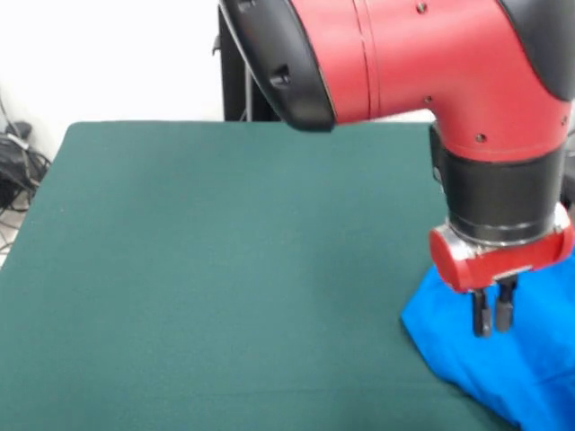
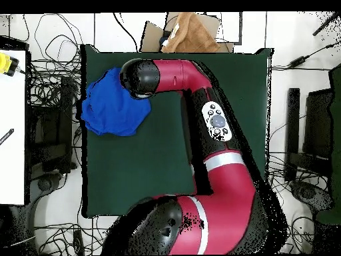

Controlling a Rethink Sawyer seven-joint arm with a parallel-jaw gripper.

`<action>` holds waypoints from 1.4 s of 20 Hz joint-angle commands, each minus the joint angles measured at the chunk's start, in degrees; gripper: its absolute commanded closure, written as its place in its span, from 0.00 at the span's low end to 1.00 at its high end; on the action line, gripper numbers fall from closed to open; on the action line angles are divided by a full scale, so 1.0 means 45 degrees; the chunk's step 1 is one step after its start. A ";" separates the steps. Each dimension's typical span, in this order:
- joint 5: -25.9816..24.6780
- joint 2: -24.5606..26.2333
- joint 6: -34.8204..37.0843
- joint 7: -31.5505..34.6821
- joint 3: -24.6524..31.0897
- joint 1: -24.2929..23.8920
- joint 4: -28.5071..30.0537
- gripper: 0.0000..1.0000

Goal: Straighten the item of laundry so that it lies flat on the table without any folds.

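Note:
The item of laundry (image 1: 530,359) is a bright blue shirt, bunched in a rumpled heap at the right front of the table (image 1: 225,269), and it runs out of the picture to the right. Seen from overhead, the item of laundry (image 2: 110,110) lies crumpled near a far corner of the table (image 2: 166,153), reaching its left edge. My gripper (image 1: 493,316) hangs just over the heap's left part, its two black fingers close together with no cloth between them. In the overhead view the arm's wrist (image 2: 138,78) hides the gripper.
A brown cardboard box (image 2: 190,33) sits beyond the table's far edge in the overhead view. Tangled cables (image 2: 53,73) lie on the floor around the table, and a white desk (image 2: 12,133) stands at the left. The red arm (image 2: 220,153) crosses the table's right part.

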 commanded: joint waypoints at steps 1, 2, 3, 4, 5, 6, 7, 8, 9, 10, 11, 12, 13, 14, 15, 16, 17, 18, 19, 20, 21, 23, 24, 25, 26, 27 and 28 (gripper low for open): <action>-0.0281 0.1685 -0.0445 -0.1762 0.1173 0.0103 -0.1406 0.00; -0.0249 0.1912 -0.0312 -0.2140 0.1390 0.0031 -0.1638 0.00; -0.0207 0.1952 -0.0209 -0.2180 0.1430 -0.0066 -0.1570 0.00; -0.0216 0.2036 -0.0248 -0.2388 0.1573 -0.0159 -0.1563 0.00; -0.0236 0.1971 -0.0373 -0.2450 0.1640 -0.0308 -0.1286 0.00; -0.0257 0.1906 -0.0498 -0.2512 0.1706 -0.0458 -0.1009 0.00; -0.0279 0.1867 -0.0482 -0.2451 0.1716 -0.0491 -0.0906 0.00; -0.0324 0.1807 -0.0543 -0.2365 0.1738 -0.0560 -0.0708 0.00; -0.0359 0.1773 -0.0586 -0.2307 0.1761 -0.0581 -0.0610 0.00; -0.0379 0.1757 -0.0572 -0.2204 0.1739 -0.0545 -0.0604 0.00; -0.0428 0.1716 -0.0643 -0.2141 0.1744 -0.0544 -0.0528 0.00; -0.0454 0.1696 -0.0630 -0.2045 0.1721 -0.0525 -0.0508 0.00; -0.0483 0.1691 -0.0639 -0.1981 0.1718 -0.0526 -0.0487 0.00; -0.0509 0.1709 -0.0595 -0.1907 0.1678 -0.0515 -0.0546 0.00; -0.0502 0.1765 -0.0554 -0.1849 0.1664 -0.0531 -0.0567 0.00; -0.0562 0.1865 -0.0500 -0.1963 0.1649 -0.0513 -0.0732 0.00; -0.0589 0.1878 -0.0464 -0.1980 0.1620 -0.0532 -0.0740 0.00; -0.0596 0.1898 -0.0475 -0.2055 0.1652 -0.0604 -0.0719 0.00; -0.0591 0.1764 -0.0524 -0.1970 0.1627 -0.0679 -0.0505 0.00; -0.0592 0.1587 -0.0578 -0.1910 0.1622 -0.0751 -0.0270 0.00; -0.0570 0.1491 -0.0524 -0.1851 0.1601 -0.0768 -0.0201 0.00; -0.0563 0.1286 -0.0507 -0.1727 0.1570 -0.0768 -0.0085 0.00; -0.0565 0.1276 -0.0529 -0.1703 0.1575 -0.0762 -0.0099 0.00; -0.0589 0.1231 -0.0623 -0.1686 0.1572 -0.0812 0.0025 0.00; -0.0613 0.1185 -0.0718 -0.1669 0.1570 -0.0862 0.0149 0.00; -0.0642 0.1070 -0.0820 -0.1632 0.1567 -0.0905 0.0313 0.00; -0.0656 0.0810 -0.0926 -0.1486 0.1521 -0.0968 0.0665 0.00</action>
